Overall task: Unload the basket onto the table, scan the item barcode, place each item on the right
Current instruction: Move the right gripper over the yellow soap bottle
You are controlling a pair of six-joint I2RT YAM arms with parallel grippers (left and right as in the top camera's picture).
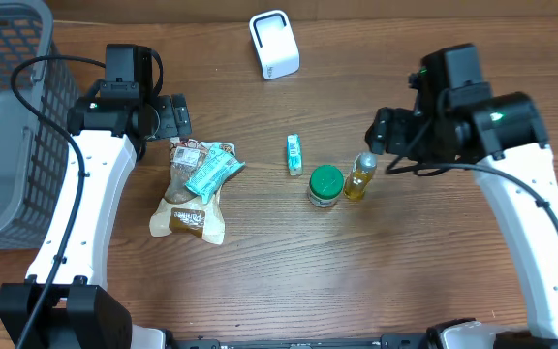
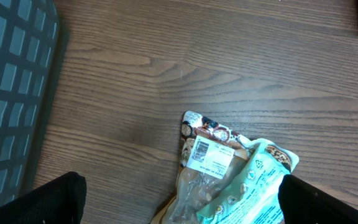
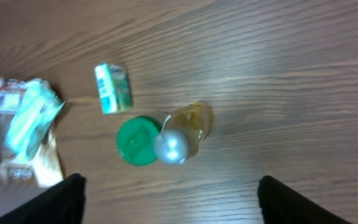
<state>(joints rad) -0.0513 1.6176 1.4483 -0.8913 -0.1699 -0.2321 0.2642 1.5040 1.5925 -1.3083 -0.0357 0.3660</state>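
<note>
A white scanner point(image 1: 274, 44) stood upright at the back of the desk. Mid-desk, a small bottle point(image 1: 360, 177) of yellow liquid with a silver cap stood close against a green-lidded jar point(image 1: 325, 184). A little green-and-white box point(image 1: 294, 154) lay flat just beyond them. Farther left, a teal packet point(image 1: 211, 170) lay slantwise across a brown snack bag point(image 1: 188, 206) bearing a white printed label.

left arm: bent over the table's rear-left part | left gripper point(image 1: 174, 118): jaws wide apart, holding nothing | right arm: over the rear-right part | right gripper point(image 1: 380, 132): jaws spread, holding nothing
</note>
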